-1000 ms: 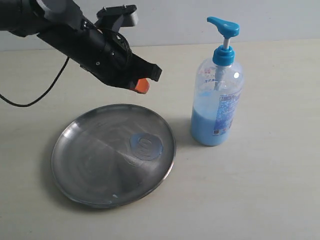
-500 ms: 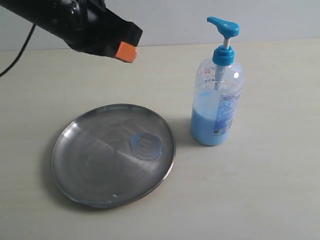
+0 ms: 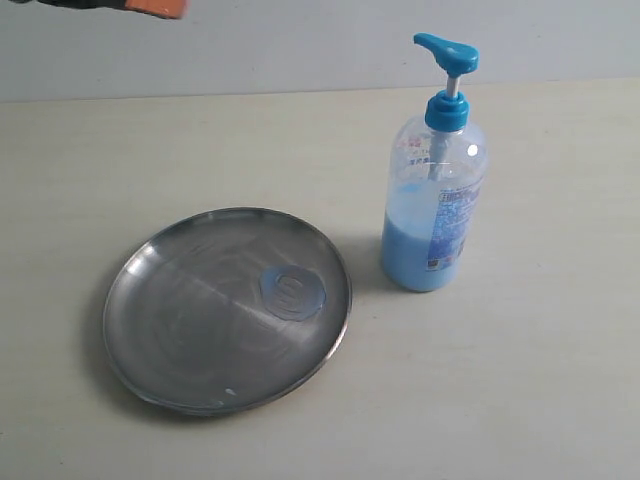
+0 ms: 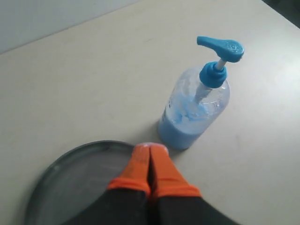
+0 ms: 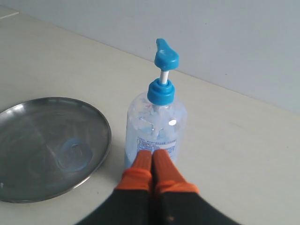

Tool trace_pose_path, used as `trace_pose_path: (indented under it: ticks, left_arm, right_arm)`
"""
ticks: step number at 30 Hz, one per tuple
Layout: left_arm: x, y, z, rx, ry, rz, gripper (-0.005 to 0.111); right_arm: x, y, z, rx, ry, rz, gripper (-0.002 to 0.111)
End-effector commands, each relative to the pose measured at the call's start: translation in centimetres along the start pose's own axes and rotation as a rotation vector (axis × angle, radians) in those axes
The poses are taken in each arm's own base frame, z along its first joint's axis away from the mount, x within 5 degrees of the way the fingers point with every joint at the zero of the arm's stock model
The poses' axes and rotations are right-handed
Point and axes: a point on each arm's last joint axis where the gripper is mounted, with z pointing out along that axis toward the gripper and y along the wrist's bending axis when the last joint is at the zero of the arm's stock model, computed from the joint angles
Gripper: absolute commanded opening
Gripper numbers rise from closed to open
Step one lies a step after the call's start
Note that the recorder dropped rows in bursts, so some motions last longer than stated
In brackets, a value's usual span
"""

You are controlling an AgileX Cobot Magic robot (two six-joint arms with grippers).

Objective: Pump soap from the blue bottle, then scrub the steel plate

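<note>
The blue bottle stands upright to the right of the steel plate, its pump head raised. A round bluish blob of soap lies on the plate's right part. Only an orange tip of my left gripper shows at the exterior view's top edge, far above the plate. In the left wrist view that gripper is shut and empty, above the plate's rim, with the bottle beyond it. My right gripper is shut and empty, high above the table and well away from the bottle.
Everything sits on a plain beige tabletop with a pale wall behind it. A small whitish speck lies near the plate's front rim. Nothing else stands on the table.
My left arm has risen and pulled back toward the upper left, from just above the plate's far rim to almost out of the exterior view. Plate, soap blob and bottle stay put.
</note>
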Motion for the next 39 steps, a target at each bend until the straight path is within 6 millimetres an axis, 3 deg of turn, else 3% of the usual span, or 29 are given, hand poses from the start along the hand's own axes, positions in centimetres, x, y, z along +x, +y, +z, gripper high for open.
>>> trace_pose_path:
  ticks: [1, 11, 16, 21, 39]
  left_arm:
    - [1.0, -0.2, -2.5, -0.026, -0.052, 0.016, 0.0]
    - [4.7, -0.8, -8.6, -0.083, -0.279, 0.037, 0.0]
    - [8.3, -1.7, -13.3, -0.076, -0.365, 0.063, 0.0]
    - [9.8, -2.3, -16.3, -0.071, -0.447, 0.082, 0.0]
    - [10.2, -2.4, -16.8, -0.07, -0.458, 0.085, 0.0]
  right_arm:
    - [-0.1, 0.0, -0.1, 0.003, -0.023, -0.019, 0.0]
    - [-0.2, 0.0, -0.1, 0.003, -0.036, -0.019, 0.0]
    - [-0.3, 0.0, -0.1, 0.002, -0.046, -0.019, 0.0]
    - [-0.3, 0.0, -0.1, 0.002, -0.045, -0.015, 0.0]
    - [-0.3, 0.0, -0.1, 0.0, -0.045, -0.008, 0.0]
